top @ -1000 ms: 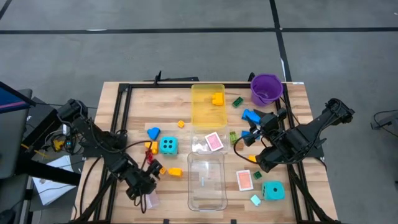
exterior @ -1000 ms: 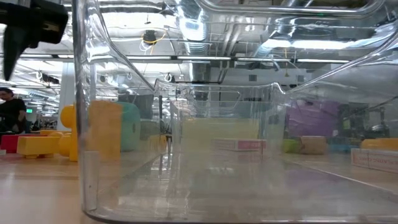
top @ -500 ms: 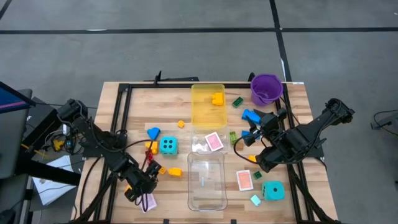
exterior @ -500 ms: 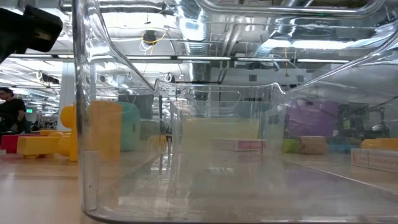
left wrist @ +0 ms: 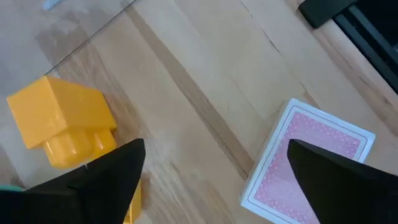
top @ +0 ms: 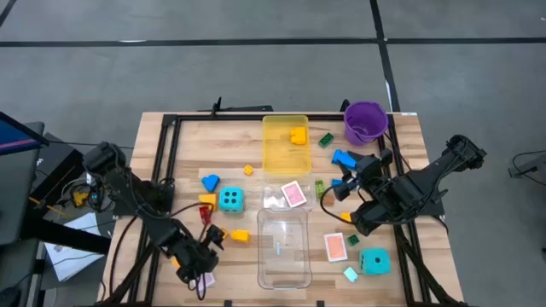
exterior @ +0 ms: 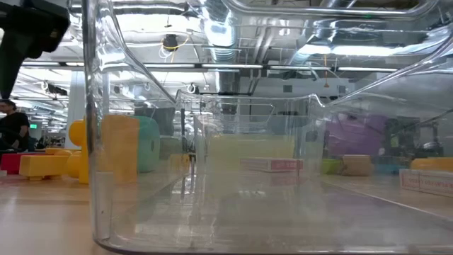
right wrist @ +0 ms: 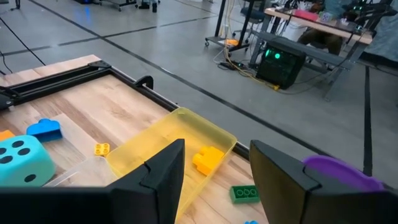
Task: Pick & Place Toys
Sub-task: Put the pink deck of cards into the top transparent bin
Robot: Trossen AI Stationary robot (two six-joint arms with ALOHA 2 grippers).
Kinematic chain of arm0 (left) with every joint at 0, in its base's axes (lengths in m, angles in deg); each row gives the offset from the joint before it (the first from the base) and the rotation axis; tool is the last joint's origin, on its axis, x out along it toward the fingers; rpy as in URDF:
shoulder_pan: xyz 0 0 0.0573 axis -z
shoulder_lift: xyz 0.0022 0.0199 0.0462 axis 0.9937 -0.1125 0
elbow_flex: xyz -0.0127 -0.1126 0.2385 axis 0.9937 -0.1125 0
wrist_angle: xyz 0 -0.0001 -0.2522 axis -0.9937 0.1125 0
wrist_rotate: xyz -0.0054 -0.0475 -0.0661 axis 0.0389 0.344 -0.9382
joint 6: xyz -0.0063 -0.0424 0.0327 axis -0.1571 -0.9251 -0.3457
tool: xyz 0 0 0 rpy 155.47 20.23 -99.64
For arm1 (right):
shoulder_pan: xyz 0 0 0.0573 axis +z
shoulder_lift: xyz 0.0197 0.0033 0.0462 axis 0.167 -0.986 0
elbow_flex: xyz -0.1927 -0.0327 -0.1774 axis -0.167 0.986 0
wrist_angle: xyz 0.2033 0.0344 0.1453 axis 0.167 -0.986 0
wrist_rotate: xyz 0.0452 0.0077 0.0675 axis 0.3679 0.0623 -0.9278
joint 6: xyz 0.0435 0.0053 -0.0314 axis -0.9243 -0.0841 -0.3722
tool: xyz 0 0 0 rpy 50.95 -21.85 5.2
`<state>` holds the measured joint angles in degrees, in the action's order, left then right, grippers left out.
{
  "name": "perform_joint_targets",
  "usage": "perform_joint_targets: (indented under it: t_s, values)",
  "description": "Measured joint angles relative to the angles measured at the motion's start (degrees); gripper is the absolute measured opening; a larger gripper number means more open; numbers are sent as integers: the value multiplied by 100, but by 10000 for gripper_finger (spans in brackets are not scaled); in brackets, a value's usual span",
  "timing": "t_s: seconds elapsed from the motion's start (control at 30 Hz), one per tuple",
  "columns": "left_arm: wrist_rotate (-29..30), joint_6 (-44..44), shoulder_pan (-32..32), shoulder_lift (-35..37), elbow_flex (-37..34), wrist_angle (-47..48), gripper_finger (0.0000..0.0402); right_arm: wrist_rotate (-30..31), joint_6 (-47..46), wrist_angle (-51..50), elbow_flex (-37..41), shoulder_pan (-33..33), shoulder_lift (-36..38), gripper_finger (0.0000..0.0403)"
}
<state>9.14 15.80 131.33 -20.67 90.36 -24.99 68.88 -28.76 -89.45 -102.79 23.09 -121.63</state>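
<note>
My left gripper (top: 205,256) hangs open over the table's near left, between a yellow brick (left wrist: 62,121) and a pink-backed card (left wrist: 311,162), both lying flat on the wood; it touches neither. My right gripper (top: 345,179) hangs open and empty at the right, near a blue piece (top: 343,158). Two cyan dice (top: 230,199) (top: 374,261), two more pink cards (top: 293,194) (top: 335,246) and small bricks lie scattered. One yellow brick (right wrist: 208,158) rests in the yellow tray (top: 275,158).
A clear tray (top: 283,256) stands at the near middle and fills the low view (exterior: 212,177). The purple bucket (top: 365,122) stands at the far right. A green brick (right wrist: 244,193) lies between the bucket and the yellow tray. A black frame (top: 166,145) runs along the table's edges.
My left gripper has shifted a little toward the table's near edge, closer to the pink card at the near left. The toys have stayed where they were.
</note>
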Motion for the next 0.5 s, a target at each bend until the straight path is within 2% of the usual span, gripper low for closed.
perform_joint_targets:
  t_s: [0.17,0.33,0.5]
  values:
    - [-160,-194,450,-145,35,223,385,-124,-4,186,0,23,0,173]
    - [-105,-301,919,-311,35,390,394,-270,-14,444,2,66,0,173]
    - [36,48,1224,-545,35,408,398,-425,-15,714,2,66,-11,173]
